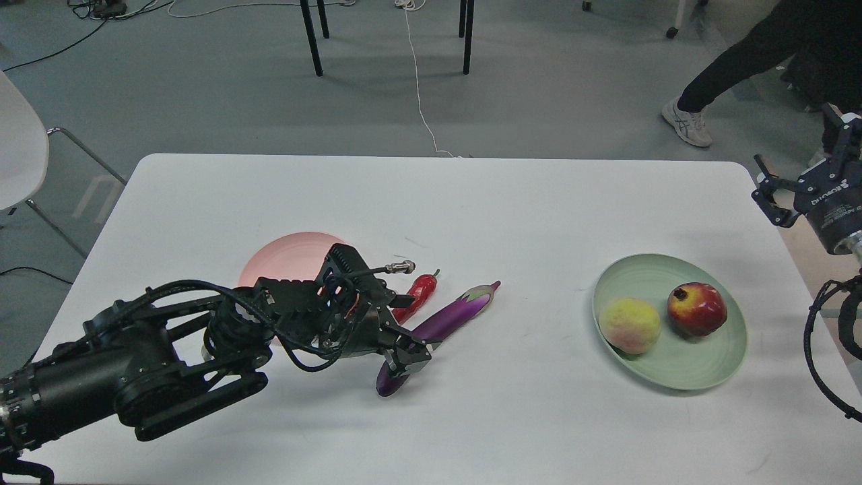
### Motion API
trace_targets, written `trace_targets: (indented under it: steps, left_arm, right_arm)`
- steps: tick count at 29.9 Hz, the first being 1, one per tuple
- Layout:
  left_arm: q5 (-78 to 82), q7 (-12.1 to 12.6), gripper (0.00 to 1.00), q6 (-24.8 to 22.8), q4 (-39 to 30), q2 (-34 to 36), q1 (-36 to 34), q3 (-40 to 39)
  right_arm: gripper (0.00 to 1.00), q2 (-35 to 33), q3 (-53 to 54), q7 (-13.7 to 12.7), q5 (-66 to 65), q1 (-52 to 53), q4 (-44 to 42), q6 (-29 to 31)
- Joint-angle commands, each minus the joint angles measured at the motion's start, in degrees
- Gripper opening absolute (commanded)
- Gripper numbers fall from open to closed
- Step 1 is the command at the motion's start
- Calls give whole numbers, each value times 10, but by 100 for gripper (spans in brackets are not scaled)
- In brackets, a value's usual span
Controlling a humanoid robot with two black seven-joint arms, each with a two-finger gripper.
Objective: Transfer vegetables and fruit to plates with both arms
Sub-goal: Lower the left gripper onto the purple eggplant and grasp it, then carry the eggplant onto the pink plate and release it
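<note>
Yellow-pink peach (629, 325) and dark red pomegranate (697, 309) sit on the pale green plate (700, 370) — left gripper (407, 353) straddles the long purple eggplant (450, 318) on the white counter (471, 209) (grip uncertain); red chili (419, 294) waits, pink plate (286, 259) empty

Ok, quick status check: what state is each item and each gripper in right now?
Eggplant: lying on the table, left gripper at its near end.
Chili pepper: on the table beside the eggplant, not on a plate.
Peach: on the green plate.
Pomegranate: on the green plate.
Green plate: holds both fruits.
Pink plate: bare where visible, partly hidden by the arm.
Left gripper: down at the eggplant; grip unclear.
Right gripper: open, raised off the table.
</note>
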Motion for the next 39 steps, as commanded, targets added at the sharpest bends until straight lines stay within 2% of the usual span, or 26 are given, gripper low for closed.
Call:
trace_targets:
  steps: [1,9,12,16,20,24,30,36,39]
  left_arm:
    - [0,2,73,1,8,-7,1,1]
    - [0,9,60,1,9,-23,15,13]
    - [0,10,47,1,10,-23,16,24]
    - [0,11,37,1,10,-23,15,30]
    - [0,16,17,0,2,-14,9,24]
    - [0,15,15,7,-41,27,8,-10]
    - [-23,15,14,16,-113,144,9,-46]
    - [-68,11,14,54,-100,237,10,-44]
    - [-73,9,14,55,-64,247,16,-36]
  right_arm:
    - [98,0,0,0,0,-2,0,0]
    - [98,0,-1,0,-1,-3,0,0]
    - [98,0,-1,0,-1,-3,1,0]
    - [98,0,-1,0,-1,-3,2,0]
    - [98,0,0,0,-1,-3,2,0]
    - [98,-1,-1,0,-1,-3,1,0]
    - [98,0,-1,0,-2,-2,0,0]
    - [98,0,-2,0,-2,3,3,0]
    - [98,0,-2,0,-4,3,4,0]
